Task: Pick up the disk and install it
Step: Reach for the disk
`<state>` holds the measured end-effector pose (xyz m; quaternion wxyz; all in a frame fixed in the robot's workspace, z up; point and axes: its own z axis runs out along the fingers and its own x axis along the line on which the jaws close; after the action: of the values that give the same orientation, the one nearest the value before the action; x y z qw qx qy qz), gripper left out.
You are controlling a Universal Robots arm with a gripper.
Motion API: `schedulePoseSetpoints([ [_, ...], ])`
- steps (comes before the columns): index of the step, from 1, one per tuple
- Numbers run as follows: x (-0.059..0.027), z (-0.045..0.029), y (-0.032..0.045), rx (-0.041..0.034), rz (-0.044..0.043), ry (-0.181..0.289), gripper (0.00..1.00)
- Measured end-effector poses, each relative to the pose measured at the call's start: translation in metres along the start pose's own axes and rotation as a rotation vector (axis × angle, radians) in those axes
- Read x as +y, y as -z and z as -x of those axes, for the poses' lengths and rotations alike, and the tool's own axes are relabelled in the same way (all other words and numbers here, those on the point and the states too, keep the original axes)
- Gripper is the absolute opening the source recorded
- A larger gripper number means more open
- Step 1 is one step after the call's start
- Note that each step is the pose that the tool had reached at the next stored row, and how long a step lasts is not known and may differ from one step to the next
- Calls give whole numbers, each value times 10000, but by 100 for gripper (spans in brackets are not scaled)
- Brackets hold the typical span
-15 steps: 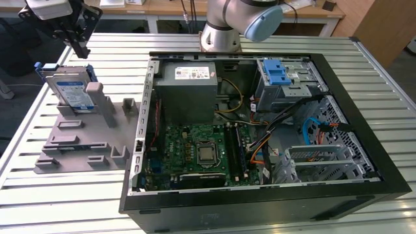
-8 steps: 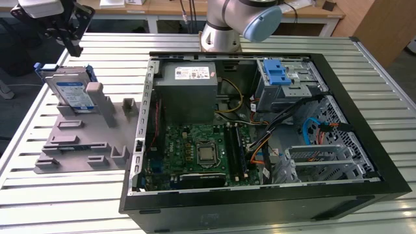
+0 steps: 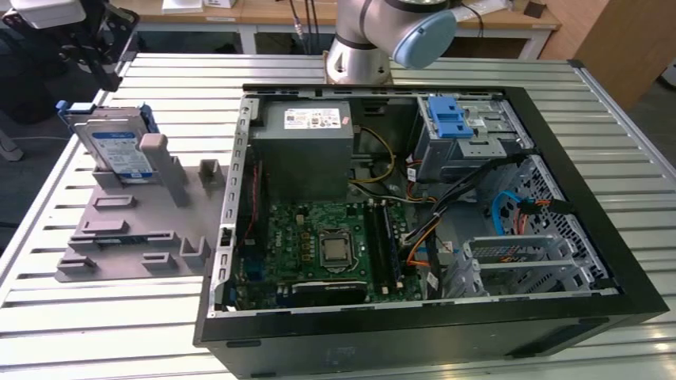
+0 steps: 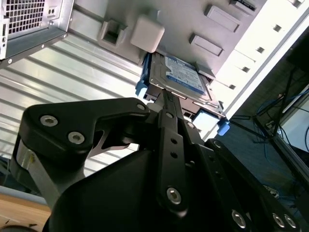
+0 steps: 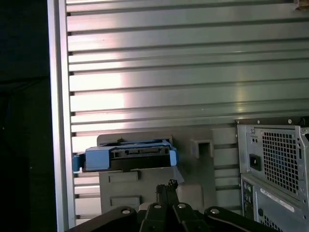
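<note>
The disk is a silver drive with a blue-and-white label in a blue carrier. It stands on edge in a slot of the grey fixture plate, on the exterior view's left. My gripper hangs just beyond and above the disk, apart from it. In both wrist views the fingertips sit together with nothing between them. The gripper points at the disk and its connector edge. The second wrist view has the gripper close to the disk without touching.
The open computer case lies on the slatted metal table, holding a grey metal box, a green board and a drive cage with a blue latch. The arm's base stands behind the case.
</note>
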<state>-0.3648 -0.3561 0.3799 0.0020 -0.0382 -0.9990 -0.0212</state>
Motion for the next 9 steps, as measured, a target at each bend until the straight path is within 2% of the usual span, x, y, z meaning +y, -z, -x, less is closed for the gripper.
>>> schedulePoseSetpoints([
  [9,17,-132,-21,44,-3,-2,11],
])
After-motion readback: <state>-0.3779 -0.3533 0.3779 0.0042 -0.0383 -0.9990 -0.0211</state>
